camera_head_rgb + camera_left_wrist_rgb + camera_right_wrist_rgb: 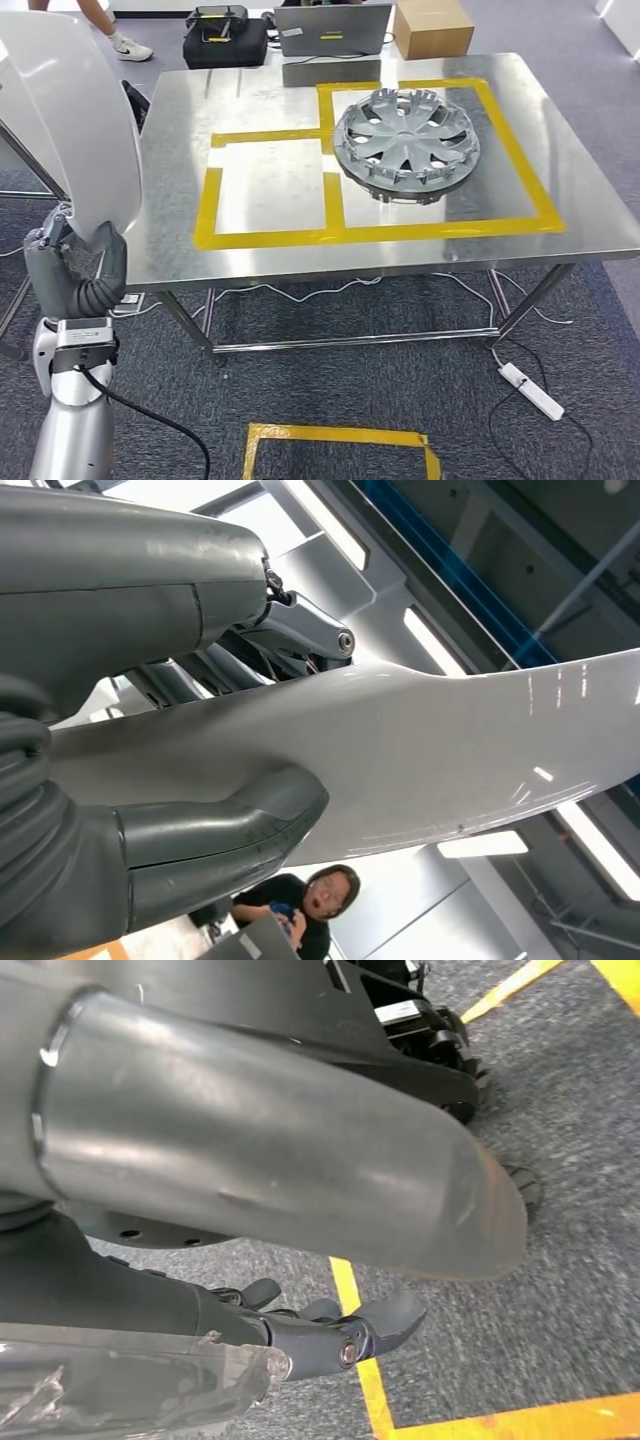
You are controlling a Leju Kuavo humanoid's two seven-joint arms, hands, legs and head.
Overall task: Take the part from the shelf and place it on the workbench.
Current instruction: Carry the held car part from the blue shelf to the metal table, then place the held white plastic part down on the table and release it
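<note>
While the left hand is raised at the workbench's near-left corner, it grips a large pale grey curved part; in the left wrist view the thumb presses one face of the part and the darker fingers lie across the other, so it's pinched between them. Part is held up in the air at the left edge of the head view, beside the bench and not on it. Workbench is a steel table w/ yellow tape marking two adjoining rectangles. Silver wheel cover lies flat in the right rectangle, its left rim over the tape divider. Behind the bench: black bag, laptop, cardboard box. White power strip w/ cables on the grey carpet under the bench's right side. Right hand hangs over carpet w/ yellow floor tape; fingers extended, nothing in them. A person shows past the part in the left wrist view.
</note>
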